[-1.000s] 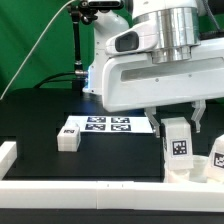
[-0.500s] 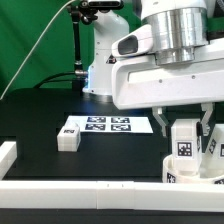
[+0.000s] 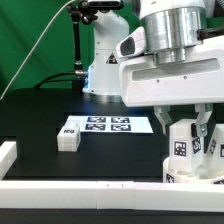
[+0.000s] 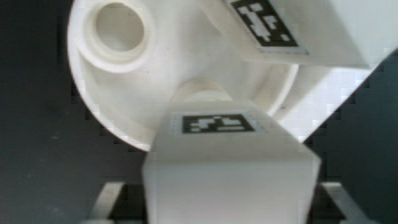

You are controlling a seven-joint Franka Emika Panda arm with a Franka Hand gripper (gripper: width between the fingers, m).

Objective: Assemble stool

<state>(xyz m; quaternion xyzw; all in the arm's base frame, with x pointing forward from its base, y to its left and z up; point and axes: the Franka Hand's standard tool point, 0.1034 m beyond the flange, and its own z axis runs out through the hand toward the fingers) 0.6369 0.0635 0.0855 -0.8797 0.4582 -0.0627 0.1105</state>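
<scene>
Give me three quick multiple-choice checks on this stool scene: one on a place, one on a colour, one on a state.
1. Where does the loose leg lie?
A. on the round seat
B. on the table, beside the marker board's end at the exterior view's left
C. on top of the front rail

2. What colour is the table top?
A. black
B. white
C. green

3. How is the pincer?
A. open and empty
B. shut on a leg
C. out of view

Answers:
1 B, it sits next to the marker board.
2 A, the surface around the white parts is black.
3 B, it clamps the held leg by its sides.
</scene>
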